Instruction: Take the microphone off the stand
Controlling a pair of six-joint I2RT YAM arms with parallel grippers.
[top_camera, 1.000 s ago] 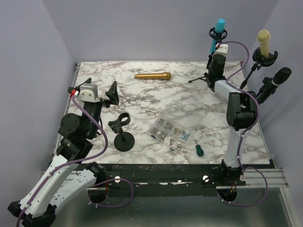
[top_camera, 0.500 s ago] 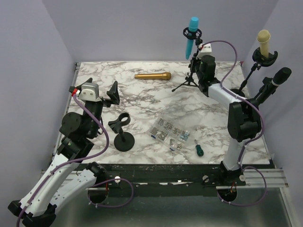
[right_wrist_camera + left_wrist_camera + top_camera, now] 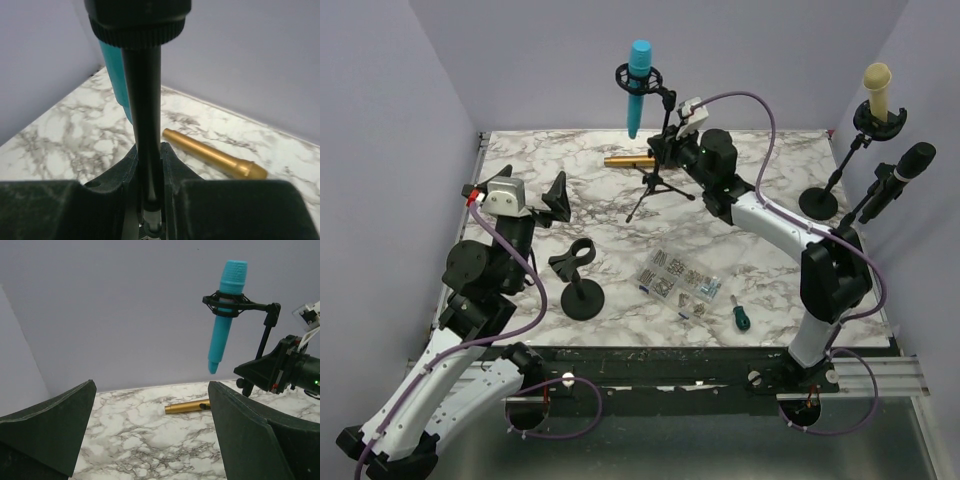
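A blue microphone (image 3: 638,85) sits tilted in the black ring clip of a tripod stand (image 3: 655,186), above the table's back middle. My right gripper (image 3: 672,150) is shut on the stand's upright pole (image 3: 147,125), which fills the gap between its jaws. In the right wrist view the blue microphone (image 3: 114,65) shows just behind the pole. My left gripper (image 3: 558,198) waits open at the left with nothing in it. From the left gripper (image 3: 150,405) the microphone (image 3: 226,315) and stand (image 3: 265,340) appear ahead to the right, well apart from it.
A gold microphone (image 3: 642,160) lies on the marble behind the tripod. An empty black clip stand (image 3: 578,278), a clear parts box (image 3: 678,278) and a green screwdriver (image 3: 741,316) sit in front. A cream microphone (image 3: 877,88) and a black microphone (image 3: 908,168) stand at the right edge.
My right arm has carried the stand with the blue microphone from the back right corner leftward to the back middle. The left arm has not moved.
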